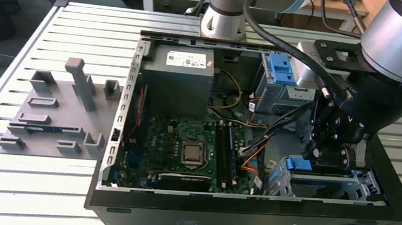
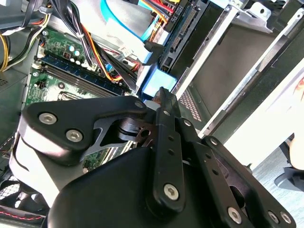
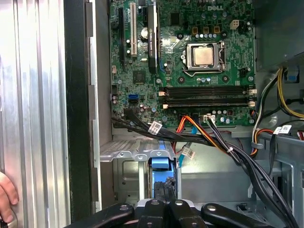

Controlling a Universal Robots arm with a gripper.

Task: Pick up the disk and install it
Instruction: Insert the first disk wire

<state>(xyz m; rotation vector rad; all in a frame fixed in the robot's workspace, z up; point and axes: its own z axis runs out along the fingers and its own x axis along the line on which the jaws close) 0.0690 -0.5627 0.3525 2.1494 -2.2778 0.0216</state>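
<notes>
The shut claw (image 2: pixel 161 94) is above the disk (image 3: pixel 161 165), which sits inside the drive bay (image 3: pixel 126 154).

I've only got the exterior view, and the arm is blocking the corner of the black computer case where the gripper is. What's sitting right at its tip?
Observer: In the first wrist view the gripper is at the mouth of the silver sheet-metal drive cage, with a blue plastic end, apparently the carrier rail of the disk, right in front of it.
Operator: Anything crowding that slot?
Observer: Yes, a bundle of black cables with white tags crosses just beyond the cage's edge, toward the green motherboard.
Operator: Anyone close by?
Observer: A person's hand shows by the ribbed metal table, outside the black case wall.
</notes>
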